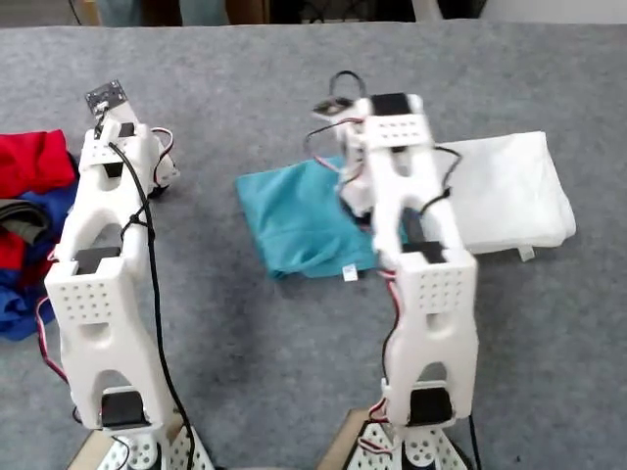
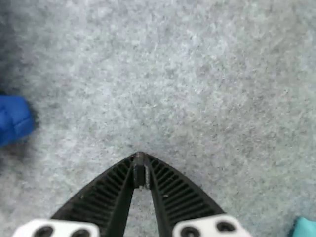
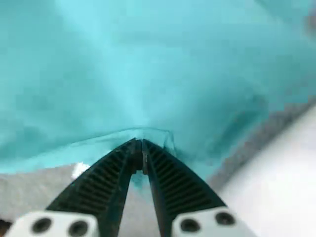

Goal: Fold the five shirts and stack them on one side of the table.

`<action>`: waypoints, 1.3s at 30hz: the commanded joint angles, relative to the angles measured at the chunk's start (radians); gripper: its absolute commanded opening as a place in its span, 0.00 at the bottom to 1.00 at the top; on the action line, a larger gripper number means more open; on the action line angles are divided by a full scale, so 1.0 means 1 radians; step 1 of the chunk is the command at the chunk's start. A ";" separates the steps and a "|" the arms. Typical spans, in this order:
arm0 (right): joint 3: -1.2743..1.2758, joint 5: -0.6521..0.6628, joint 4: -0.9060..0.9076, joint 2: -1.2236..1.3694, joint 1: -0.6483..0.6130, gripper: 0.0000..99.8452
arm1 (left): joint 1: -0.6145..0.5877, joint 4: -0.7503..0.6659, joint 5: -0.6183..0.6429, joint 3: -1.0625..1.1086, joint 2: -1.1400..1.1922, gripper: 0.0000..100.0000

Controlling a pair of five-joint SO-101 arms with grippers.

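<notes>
a grey felt-like surface (image 1: 294,372) carries everything. two white arms stand side by side at its near edge, the left arm (image 1: 98,284) stretched out near the left end and the right arm (image 1: 436,294) stretched over the middle.

a folded white cotton shirt (image 1: 509,191) lies flat on the right side of the surface. just beside it, towards the centre, lies a folded teal cotton shirt (image 1: 294,220), with the right arm above its right edge. at the far left edge sits a loose heap of unfolded red, blue and grey shirts (image 1: 24,220), well apart from the two folded ones.

the right fingers (image 3: 138,150) are pressed together low over the teal shirt, and a raised bit of its hem looks pinched at their tips; the white shirt (image 3: 281,173) shows close by. the left fingers (image 2: 137,170) are together with nothing between them, above bare grey surface, with a blue corner of the heap (image 2: 12,118) off to one side.

a small white tag (image 1: 350,273) sticks out from the teal shirt's near edge.
</notes>
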 commanded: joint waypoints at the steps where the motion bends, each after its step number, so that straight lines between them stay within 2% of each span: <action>1: 0.077 0.044 0.018 -0.096 0.141 0.01 | 0.015 -0.017 -0.008 -0.001 -0.026 0.03; 8: 0.390 0.068 -0.011 -0.377 0.227 0.01 | 0.015 -0.017 -0.008 -0.002 -0.026 0.03; 12: 0.507 0.068 -0.064 -0.573 0.227 0.01 | 0.018 -0.012 -0.011 -0.002 -0.026 0.03; 14: 0.561 0.063 -0.086 -0.648 0.216 0.01 | 0.041 -0.008 -0.052 0.004 -0.035 0.03; 16: 0.602 0.055 -0.109 -0.710 0.203 0.01 | 0.093 0.046 -0.132 -0.010 -0.046 0.03; 18: 0.628 0.014 -0.144 -0.756 0.157 0.01 | 0.151 0.169 -0.207 -0.076 -0.100 0.03; 21: 0.668 -0.031 -0.210 -0.771 0.081 0.01 | 0.289 0.316 -0.270 -0.136 -0.199 0.03; 23: 0.717 -0.043 -0.272 -0.748 0.060 0.01 | 0.400 0.348 -0.293 -0.139 -0.272 0.03; 25: 0.766 -0.048 -0.348 -0.708 0.063 0.01 | 0.499 0.336 -0.319 -0.108 -0.321 0.03; 27: 0.805 -0.048 -0.400 -0.661 0.095 0.01 | 0.545 0.258 -0.324 -0.038 -0.319 0.03; 30: 0.846 -0.048 -0.477 -0.587 0.157 0.01 | 0.527 0.071 -0.321 0.102 -0.273 0.03; 34: 0.855 -0.083 -0.542 -0.507 0.173 0.01 | 0.473 -0.181 -0.319 0.239 -0.160 0.03; 36: 0.849 -0.097 -0.532 -0.506 0.161 0.01 | 0.460 -0.186 -0.319 0.236 -0.140 0.03; 39: 0.839 -0.097 -0.511 -0.545 0.146 0.01 | 0.470 -0.094 -0.319 0.194 -0.193 0.03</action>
